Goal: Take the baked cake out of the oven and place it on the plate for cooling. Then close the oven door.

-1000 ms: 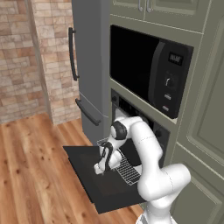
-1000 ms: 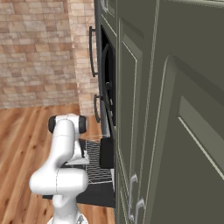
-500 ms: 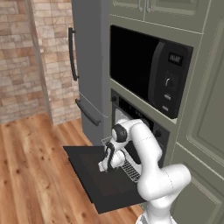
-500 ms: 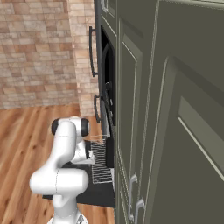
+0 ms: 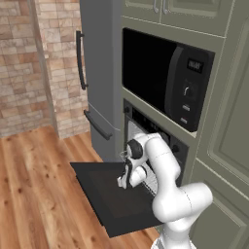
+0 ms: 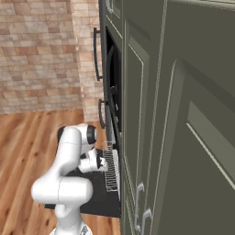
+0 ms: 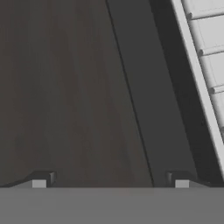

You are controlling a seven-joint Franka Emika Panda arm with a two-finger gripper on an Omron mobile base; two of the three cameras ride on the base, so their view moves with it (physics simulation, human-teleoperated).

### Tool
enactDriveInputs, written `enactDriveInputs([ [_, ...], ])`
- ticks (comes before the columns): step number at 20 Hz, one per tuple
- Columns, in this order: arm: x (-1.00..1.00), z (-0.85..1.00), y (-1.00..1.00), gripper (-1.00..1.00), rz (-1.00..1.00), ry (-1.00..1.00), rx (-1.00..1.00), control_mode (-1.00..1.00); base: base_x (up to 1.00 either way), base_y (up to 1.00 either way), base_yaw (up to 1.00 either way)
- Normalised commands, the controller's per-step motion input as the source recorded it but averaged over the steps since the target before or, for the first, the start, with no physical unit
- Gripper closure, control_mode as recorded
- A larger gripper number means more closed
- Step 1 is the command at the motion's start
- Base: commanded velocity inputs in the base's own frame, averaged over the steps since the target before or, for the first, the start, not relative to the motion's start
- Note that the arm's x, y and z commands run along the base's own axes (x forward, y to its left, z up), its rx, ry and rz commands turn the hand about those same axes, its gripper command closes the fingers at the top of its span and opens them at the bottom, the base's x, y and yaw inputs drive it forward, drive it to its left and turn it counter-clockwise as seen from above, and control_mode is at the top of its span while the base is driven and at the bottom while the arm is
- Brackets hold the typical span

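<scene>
The oven (image 5: 151,125) stands open, and its black oven door (image 5: 111,195) lies flat, folded down over the floor. My gripper (image 5: 123,183) hangs just above the door's inner face, close to the oven mouth, fingers pointing down. In the hand view the gripper (image 7: 109,181) is open, with nothing between its fingertips (image 7: 41,180), and the dark oven door (image 7: 65,87) lies below it. A wire rack (image 6: 110,167) sticks out of the oven over the door, and its edge shows as the wire rack (image 7: 209,41) beside the gripper. The cake and the plate are out of view.
A black microwave (image 5: 165,82) sits above the oven. The grey fridge (image 5: 99,73) with long dark handles stands to the left. Tall olive cabinet doors (image 6: 183,137) are on the right. The wooden floor (image 5: 39,194) spreads out left of the door, in front of a brick wall (image 5: 29,63).
The hand has shifted slightly toward the oven mouth over the open door. Its jaws remain wide apart.
</scene>
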Motion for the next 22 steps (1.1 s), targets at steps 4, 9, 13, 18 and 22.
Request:
enactDriveInputs([
  [4, 0.37, 0.0, -0.64, -1.0, 0.0, -0.13, 0.0, -1.0, 0.0, 0.0, 0.0],
  [9, 0.23, 0.19, -0.42, -1.0, 0.0, -0.13, 0.0, -1.0, 0.0, 0.0, 0.0],
  [13, -0.32, 0.89, 0.2, -1.0, 0.0, -0.13, 0.0, -1.0, 0.0, 0.0, 0.0],
  [18, -0.73, 1.0, 0.76, -1.0, 0.0, -0.07, 0.0, -1.0, 0.0, 0.0, 0.0],
  [22, -0.77, 1.0, 1.0, -1.0, 0.0, -0.02, 0.0, -1.0, 0.0, 0.0, 0.0],
])
